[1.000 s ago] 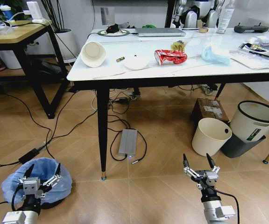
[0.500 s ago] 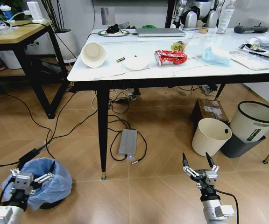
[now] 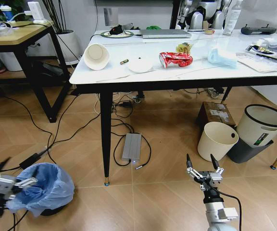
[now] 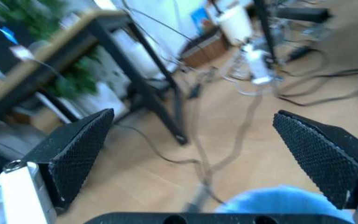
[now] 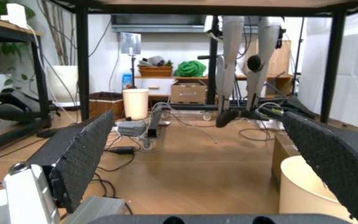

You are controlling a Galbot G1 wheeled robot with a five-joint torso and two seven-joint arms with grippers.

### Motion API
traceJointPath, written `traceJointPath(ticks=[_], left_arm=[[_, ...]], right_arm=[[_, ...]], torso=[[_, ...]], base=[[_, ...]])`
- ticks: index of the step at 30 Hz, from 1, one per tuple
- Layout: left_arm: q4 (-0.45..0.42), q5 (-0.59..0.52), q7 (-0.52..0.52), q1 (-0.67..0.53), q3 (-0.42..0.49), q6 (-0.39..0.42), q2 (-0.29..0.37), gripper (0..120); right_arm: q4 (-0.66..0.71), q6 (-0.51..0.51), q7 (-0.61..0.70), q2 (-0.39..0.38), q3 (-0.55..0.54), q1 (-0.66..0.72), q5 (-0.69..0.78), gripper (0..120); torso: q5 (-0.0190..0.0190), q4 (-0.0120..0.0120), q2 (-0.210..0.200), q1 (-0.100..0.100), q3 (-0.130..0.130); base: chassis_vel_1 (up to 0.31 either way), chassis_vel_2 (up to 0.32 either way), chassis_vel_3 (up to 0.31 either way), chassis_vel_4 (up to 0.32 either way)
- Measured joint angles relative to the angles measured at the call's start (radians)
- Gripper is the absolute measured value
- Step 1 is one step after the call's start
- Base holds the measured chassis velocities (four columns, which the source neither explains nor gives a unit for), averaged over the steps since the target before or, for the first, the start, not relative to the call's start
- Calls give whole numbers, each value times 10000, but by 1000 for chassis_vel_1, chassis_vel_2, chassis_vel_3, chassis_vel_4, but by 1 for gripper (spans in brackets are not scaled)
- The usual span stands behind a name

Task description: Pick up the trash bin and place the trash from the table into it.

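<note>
The trash bin (image 3: 47, 187), lined with a crinkled light-blue bag, stands on the floor left of the table's front leg. My left gripper (image 3: 14, 174) is open at the bin's left edge, one fingertip over the bag; the bag's blue rim (image 4: 278, 200) shows below the left gripper (image 4: 193, 113). My right gripper (image 3: 199, 164) hangs open over bare floor and the right gripper (image 5: 197, 115) holds nothing. On the table (image 3: 109, 73) lie the trash: a paper cup (image 3: 96, 55) on its side, a white lid (image 3: 140, 64), a crushed red can (image 3: 175, 58), a yellow wrapper (image 3: 183, 47), a pale-blue mask (image 3: 221, 55).
A cream bin (image 3: 217, 140) and a black-rimmed white bin (image 3: 262, 124) stand under the table's right side beside a cardboard box (image 3: 216, 113). Cables and a grey power brick (image 3: 132, 147) lie on the floor. A wooden table (image 3: 18, 36) stands far left.
My left gripper has swung leftward from over the bin's opening to its left edge, still open. The right gripper has barely shifted.
</note>
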Motion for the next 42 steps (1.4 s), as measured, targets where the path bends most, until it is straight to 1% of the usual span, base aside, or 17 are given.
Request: traceJointPath(ticks=[1,3,5,12,16,17,21,24,27,28,30,31,34,37,38,40,42], left_arm=[[99,99,62,95,-406,-256,35,100],[134,130,86,183,-521,-357,105,100],[176,216,128,556,-846,-557,524,100],[245,306,155,892,-1094,-678,1102,100],[730,748,192,1287,-1222,-765,2056,100],[730,748,192,1287,-1222,-765,2056,100],[1611,1029,402,1657,-1326,-958,3154,100],[1870,1173,480,1610,-1306,-987,3252,100],[1680,464,497,732,-1385,-467,2385,100],[1475,-56,506,464,-1511,-220,1710,100],[1449,-173,520,365,-1571,-152,1487,100],[1450,-344,592,145,-1732,-92,1079,100],[1551,-695,1118,-336,-2476,-63,252,100],[1365,-2027,2041,-979,-3481,736,-419,100],[1365,-2027,2041,-979,-3481,736,-419,100],[1346,-2594,2775,-1624,-4264,1378,-804,100],[1536,-2709,3229,-2036,-4852,1581,-946,100]], right_arm=[[-17,-6,-9,-56,-63,29,-17,100],[-20,-12,-11,-83,-87,37,-19,100],[-29,-24,-18,-171,-141,54,-23,100],[-66,-29,-21,-250,-169,80,-24,100],[-87,-35,-21,-265,-195,88,-26,100],[-87,-35,-21,-265,-195,88,-26,100],[-179,-7,-25,-51,-266,112,-101,100],[-224,78,-33,15,-281,137,-142,100],[-328,153,-51,63,-417,252,-130,100],[-375,143,-51,66,-508,365,-130,100],[-388,126,-51,70,-540,408,-130,100],[-416,80,-48,102,-591,486,-130,100],[-440,-43,-31,174,-723,627,-154,100],[-393,-149,-23,184,-765,637,-211,100],[-393,-149,-23,184,-765,637,-211,100],[-314,-177,-18,200,-775,620,-236,100],[-255,-177,-15,236,-799,597,-250,100]], torso=[[6,0,2,0,1],[1,1,3,0,2],[-2,1,4,1,3],[0,-1,6,2,5],[0,-2,9,3,7],[0,-2,9,3,7],[1,-5,11,3,9],[1,-3,12,4,10],[0,-4,13,4,10],[4,-2,14,4,10],[2,-2,14,4,10],[-1,2,14,3,10],[1,3,15,3,11],[8,1,16,3,11],[8,1,16,3,11],[0,-1,16,3,12],[0,-3,17,3,11]], base=[[0,0,0,0],[0,0,0,0],[0,0,0,0],[0,0,0,0],[0,0,0,0],[0,0,0,0],[0,0,0,0],[0,0,0,0],[0,0,0,0],[0,0,0,0],[0,0,0,0],[0,0,0,0],[0,0,0,0],[0,0,0,0],[0,0,0,0],[0,0,0,0],[0,0,0,0]])
